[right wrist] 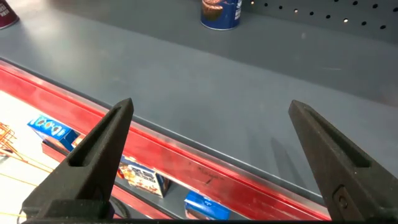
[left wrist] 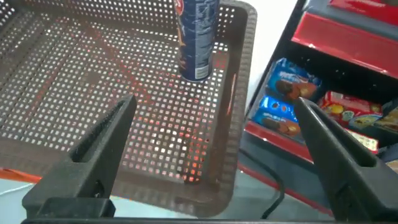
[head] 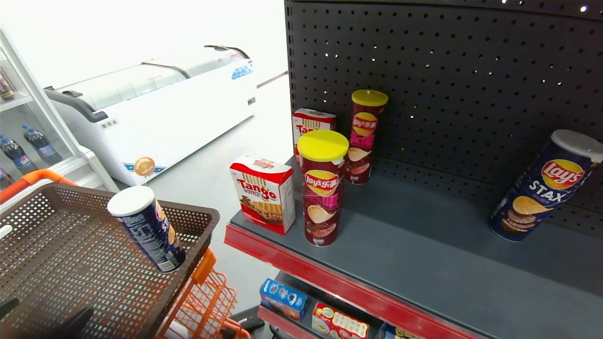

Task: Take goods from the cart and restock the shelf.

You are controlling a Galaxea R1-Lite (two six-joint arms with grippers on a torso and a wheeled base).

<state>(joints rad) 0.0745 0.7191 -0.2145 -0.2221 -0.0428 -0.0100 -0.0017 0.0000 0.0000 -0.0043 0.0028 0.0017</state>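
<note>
Listing by size, we recorded first the shelf [head: 424, 263], a grey deck with a red front edge and a dark pegboard [head: 471, 70] behind it. A white chest freezer [head: 179, 108] stood across the aisle, well apart from the shelf. The cart [head: 212, 301], with an orange frame, was parked just beside the shelf's left end and carried a brown perforated basket [head: 56, 245].

The left gripper [left wrist: 212, 104] hung over the basket with its fingers spread wide and nothing between them. The right gripper [right wrist: 211, 106] hung over the bare shelf deck near the red edge, likewise spread wide and holding nothing.

In the basket we noted one blue can [head: 148, 229] with a white lid, standing by the wall nearest the shelf. On the deck we noted a second blue can [head: 541, 188] at the right, close to the pegboard. Two red cans with yellow lids stood at the left, the front red can [head: 321, 188] near the edge and the rear red can [head: 365, 136] by the pegboard. Beside each sat a wafer box, the front box [head: 264, 195] just left of the front red can and the rear box [head: 311, 125] just left of the rear one.

On the lower shelf we logged a blue packet [head: 282, 299] and a red packet [head: 339, 322].
</note>
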